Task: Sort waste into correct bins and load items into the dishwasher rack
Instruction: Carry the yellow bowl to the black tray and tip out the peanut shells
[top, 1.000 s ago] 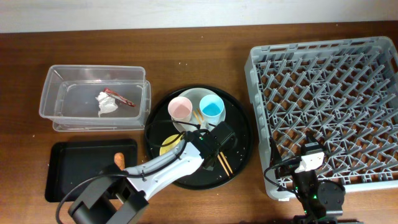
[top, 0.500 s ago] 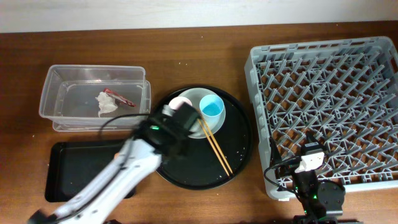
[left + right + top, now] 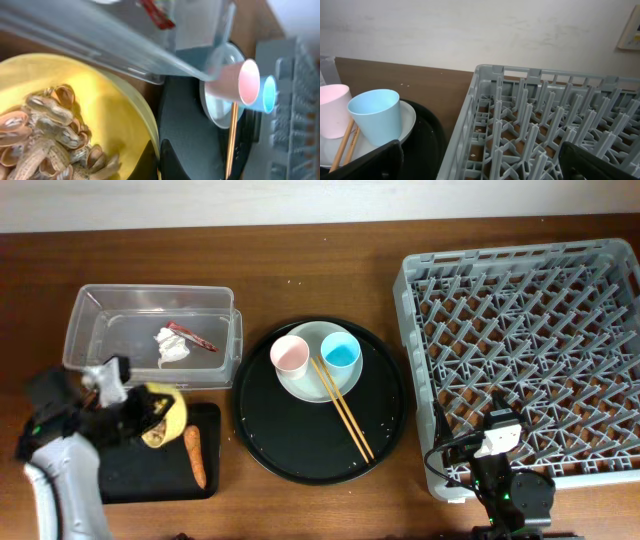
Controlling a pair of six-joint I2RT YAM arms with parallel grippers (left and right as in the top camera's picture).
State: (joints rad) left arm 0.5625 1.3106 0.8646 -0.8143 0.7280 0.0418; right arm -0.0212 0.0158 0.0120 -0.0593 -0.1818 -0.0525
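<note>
The left gripper is closed on the rim of the yellow bowl, held over the shallow black tray near the carrot piece, and I think the food scraps could spill onto the table if it tips too close to the tray's edge.

Brown wood tabletop carries round black tray; clear tub at its upper left, shallow black tray lower left, grey rack right.

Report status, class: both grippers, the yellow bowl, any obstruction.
Left gripper shut on yellow bowl, scraps inside, over black tray edge. Right gripper open over rack. Nothing obstructing.
</note>
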